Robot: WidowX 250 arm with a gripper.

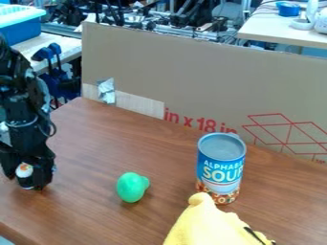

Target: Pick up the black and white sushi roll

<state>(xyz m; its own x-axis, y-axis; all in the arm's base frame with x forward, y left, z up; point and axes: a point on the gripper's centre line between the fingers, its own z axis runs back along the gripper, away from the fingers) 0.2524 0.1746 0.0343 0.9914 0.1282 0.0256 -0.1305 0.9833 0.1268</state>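
On the right, a soup can (220,181) is showing "ALPHABE", the word's end curving out of sight, above a larger "SOUP", both in white on blue. Behind it, a cardboard panel (191,72) is bearing red print reading "in x 18 in" beside red line-drawn shapes (290,131).

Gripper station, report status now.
Gripper at view's left, white-and-orange object between its fingers. Nearest on table: green object. Soup can and yellow plush farther off.
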